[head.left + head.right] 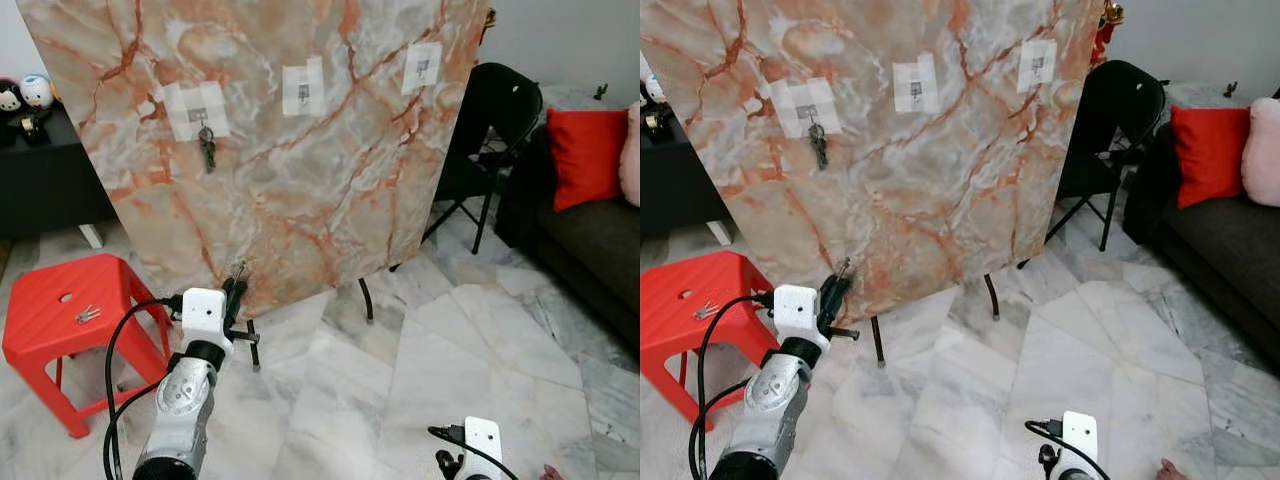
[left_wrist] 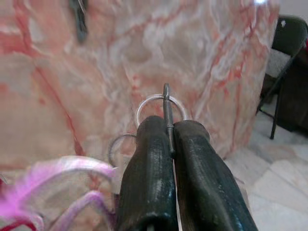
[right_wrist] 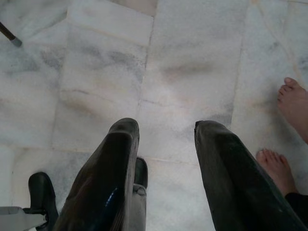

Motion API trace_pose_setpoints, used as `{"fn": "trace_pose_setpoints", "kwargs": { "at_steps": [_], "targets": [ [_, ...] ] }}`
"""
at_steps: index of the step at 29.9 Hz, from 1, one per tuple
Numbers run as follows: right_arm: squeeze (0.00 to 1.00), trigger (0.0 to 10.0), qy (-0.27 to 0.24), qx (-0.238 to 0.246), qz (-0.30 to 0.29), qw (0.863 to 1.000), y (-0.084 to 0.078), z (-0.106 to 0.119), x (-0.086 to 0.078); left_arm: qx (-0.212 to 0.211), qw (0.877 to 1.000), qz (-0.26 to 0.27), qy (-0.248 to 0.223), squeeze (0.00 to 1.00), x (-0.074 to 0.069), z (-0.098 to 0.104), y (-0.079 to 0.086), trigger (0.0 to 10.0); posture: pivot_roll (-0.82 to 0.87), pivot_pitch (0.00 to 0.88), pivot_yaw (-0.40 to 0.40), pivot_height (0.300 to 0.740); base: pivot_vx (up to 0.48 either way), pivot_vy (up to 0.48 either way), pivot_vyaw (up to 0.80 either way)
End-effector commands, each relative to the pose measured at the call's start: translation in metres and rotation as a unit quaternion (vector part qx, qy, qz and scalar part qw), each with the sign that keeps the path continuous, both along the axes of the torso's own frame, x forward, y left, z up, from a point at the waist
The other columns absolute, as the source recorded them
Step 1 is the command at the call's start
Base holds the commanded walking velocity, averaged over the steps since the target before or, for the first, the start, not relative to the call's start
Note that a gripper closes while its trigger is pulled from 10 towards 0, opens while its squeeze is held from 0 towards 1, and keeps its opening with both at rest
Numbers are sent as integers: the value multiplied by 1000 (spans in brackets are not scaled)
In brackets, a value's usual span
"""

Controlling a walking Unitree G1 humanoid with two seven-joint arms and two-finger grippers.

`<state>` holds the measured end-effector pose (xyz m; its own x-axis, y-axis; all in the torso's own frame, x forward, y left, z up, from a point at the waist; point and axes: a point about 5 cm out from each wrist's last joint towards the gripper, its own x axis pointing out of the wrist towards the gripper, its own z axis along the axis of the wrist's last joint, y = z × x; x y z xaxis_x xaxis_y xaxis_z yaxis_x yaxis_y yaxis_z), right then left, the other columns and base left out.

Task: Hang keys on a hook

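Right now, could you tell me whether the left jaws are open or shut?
Shut: the left gripper pinches a key, its ring showing above the fingers.

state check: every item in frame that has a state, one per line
left hand: shut on key ring, raised toward the marble board
key ring: pinched, not yet hung
right hand: open, idle, pointing at the floor
left hook: holds hanging keys
middle hook: bare
right hook: bare
red stool: upright, keys on its seat
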<state>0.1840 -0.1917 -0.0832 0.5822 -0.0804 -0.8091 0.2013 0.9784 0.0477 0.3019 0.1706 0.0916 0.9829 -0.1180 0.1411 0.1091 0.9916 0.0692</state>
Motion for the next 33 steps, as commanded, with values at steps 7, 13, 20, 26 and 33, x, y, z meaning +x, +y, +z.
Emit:
{"fn": "trace_pose_setpoints", "kwargs": {
  "at_steps": [7, 13, 20, 26, 33],
  "targets": [
    [0, 10000, 0, 2, -9, 1000, -3, 0, 0, 3, 999, -17, -27, 0, 7, 23, -10, 10000, 63, 0, -71, 740, 0, 0, 0],
    [0, 10000, 1, 1, -10, 1000, -4, 0, -1, 0, 999, -16, -30, 0, 6, 30, -11, 10000, 67, 0, -75, 740, 0, 0, 0],
    [0, 10000, 2, -2, -9, 1000, -9, 0, -3, 0, 999, -21, -26, 0, 5, 30, -15, 10000, 64, 0, -75, 740, 296, 0, 0],
    [0, 10000, 7, 1, -6, 1000, -2, -1, -3, 2, 999, -23, -23, 0, 4, 30, -15, 10000, 67, 0, -73, 740, 342, 0, 0],
    [0, 10000, 9, 2, -2, 1000, 2, -2, -3, 0, 999, -28, -17, 0, 3, 29, -15, 10000, 68, 0, -72, 740, 368, 0, 0]
  ]
}}
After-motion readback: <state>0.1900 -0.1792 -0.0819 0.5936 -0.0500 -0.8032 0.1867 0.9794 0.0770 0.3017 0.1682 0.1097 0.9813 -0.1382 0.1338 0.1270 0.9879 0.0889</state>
